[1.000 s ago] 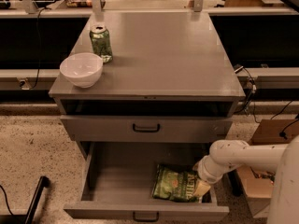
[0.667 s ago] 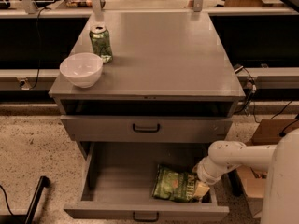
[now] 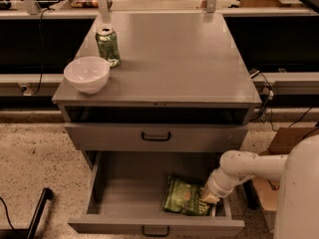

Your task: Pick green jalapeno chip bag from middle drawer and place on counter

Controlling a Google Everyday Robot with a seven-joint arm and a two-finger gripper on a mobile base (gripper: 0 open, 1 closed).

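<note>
Robot body (image 3: pixel 301 193) nearer, tool (image 3: pixel 209 197) at chip bag (image 3: pixel 184 203) in drawer (image 3: pixel 149 226), grip unclear, speckled floor (image 3: pixel 35 163) below

Counter (image 3: pixel 189 63), bowl (image 3: pixel 86 73), soda can (image 3: pixel 107 46), gripper (image 3: pixel 209 197) in open drawer (image 3: pixel 129 188)

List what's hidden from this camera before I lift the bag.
Camera view:
- The hand, at the green chip bag's right edge inside the open drawer: its grip is hidden by the arm.
- Bag's right corner: under the hand.
- Bag lettering: too small to read.
- The top slot: inside too dark.
</note>
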